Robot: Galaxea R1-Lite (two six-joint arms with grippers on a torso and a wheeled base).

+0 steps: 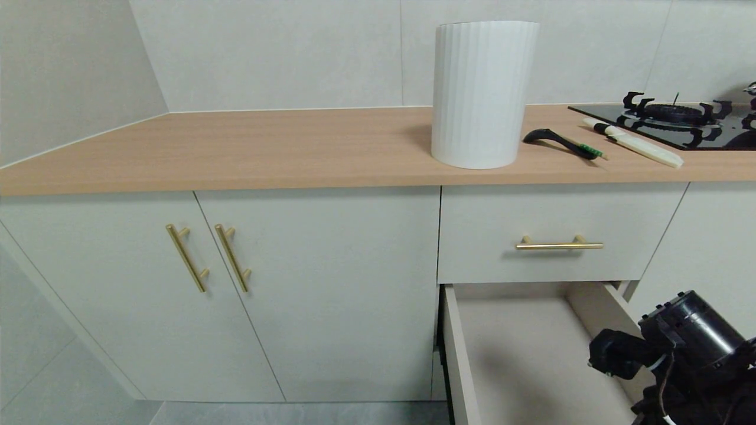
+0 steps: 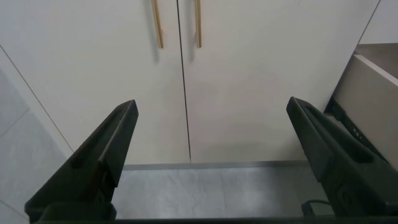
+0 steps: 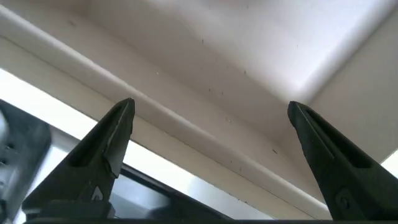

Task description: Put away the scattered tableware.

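In the head view, one wooden worktop [image 1: 266, 147] carries one white ribbed container [image 1: 481, 94] near its front edge. Just beside the container, on the hob side, lies one black spoon [image 1: 561, 143]. One pale long utensil [image 1: 635, 143] lies between the spoon and the hob [image 1: 679, 121], which sits at the worktop's far right corner. Below are two cupboard doors with two gold handles [image 1: 188, 258], one shut drawer [image 1: 561, 218] and one open drawer [image 1: 520, 354]. The right arm [image 1: 691, 336] hangs by the open drawer's right wall.

In the left wrist view, the left gripper [image 2: 211, 104] is released, its two fingers spread wide, facing the cupboard doors [image 2: 249, 93].

In the right wrist view, the right gripper [image 3: 211, 104] is likewise spread and grasps nothing, before pale panels [image 3: 249, 50].
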